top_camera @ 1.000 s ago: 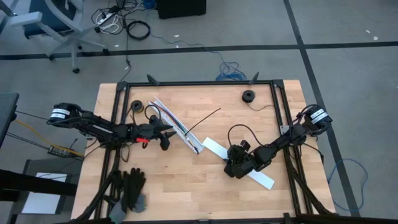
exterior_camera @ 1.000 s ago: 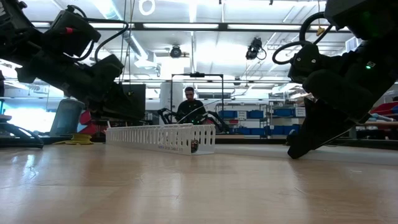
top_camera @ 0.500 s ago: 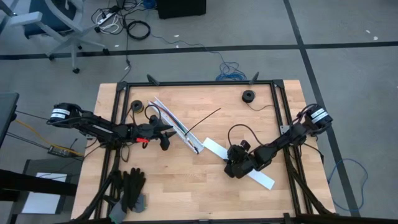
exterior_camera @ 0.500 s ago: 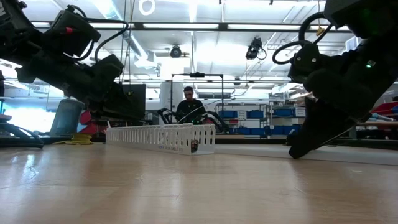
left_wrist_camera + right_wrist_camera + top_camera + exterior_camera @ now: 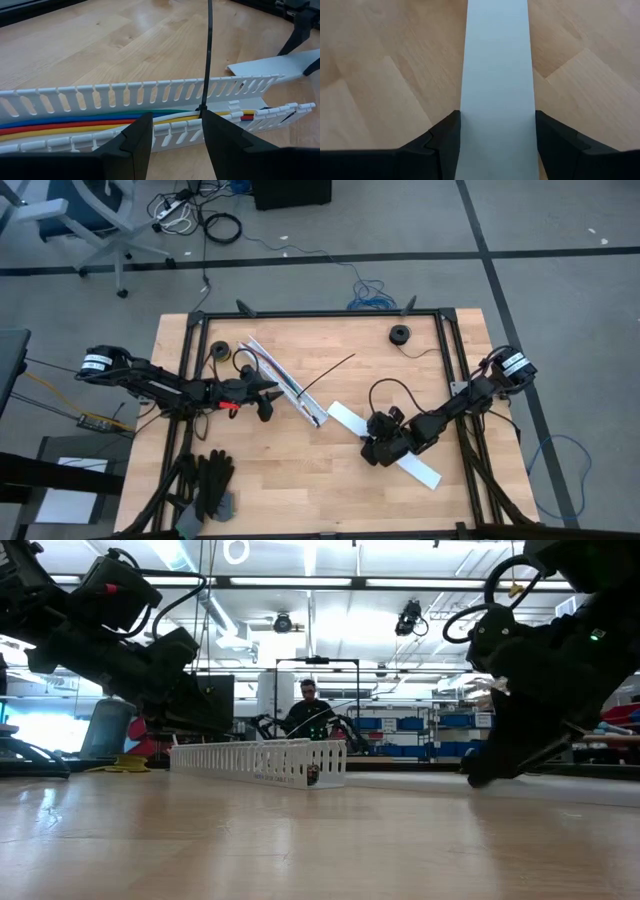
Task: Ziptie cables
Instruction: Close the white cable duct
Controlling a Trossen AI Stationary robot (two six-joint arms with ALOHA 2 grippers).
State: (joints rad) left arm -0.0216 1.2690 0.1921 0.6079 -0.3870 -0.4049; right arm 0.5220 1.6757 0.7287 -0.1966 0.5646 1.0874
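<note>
The cables point(image 5: 100, 122), green, blue, red, yellow and white, lie along the inside of a white slotted channel point(image 5: 285, 383) on the left half of the table. A black ziptie point(image 5: 208, 50) is looped round them, and its tail stands up and away. My left gripper point(image 5: 175, 145) is open at the channel's near wall, one finger on each side of the loop. My right gripper point(image 5: 383, 450) is shut on a flat white strip point(image 5: 345, 420) right of the channel. My left gripper: I cannot tell whether its fingertips touch the channel's near wall point(image 5: 175, 131). My right gripper pinches the white strip's two long edges point(image 5: 466, 107) between its fingers point(image 5: 447, 132), across the strip's width. It comes slanting down from the table's right side, near the middle of the strip's length.
Two small black rolls lie at the far right point(image 5: 400, 334) and far left point(image 5: 218, 351). Black gloves point(image 5: 210, 480) lie at the near left corner. A dark frame point(image 5: 320, 315) rims the table. A person point(image 5: 305, 705) sits in the room beyond.
My right gripper has tipped a little with the white strip, whose near right end has swung slightly toward the table's near edge. My left gripper, the channel and the cables have stayed still.
</note>
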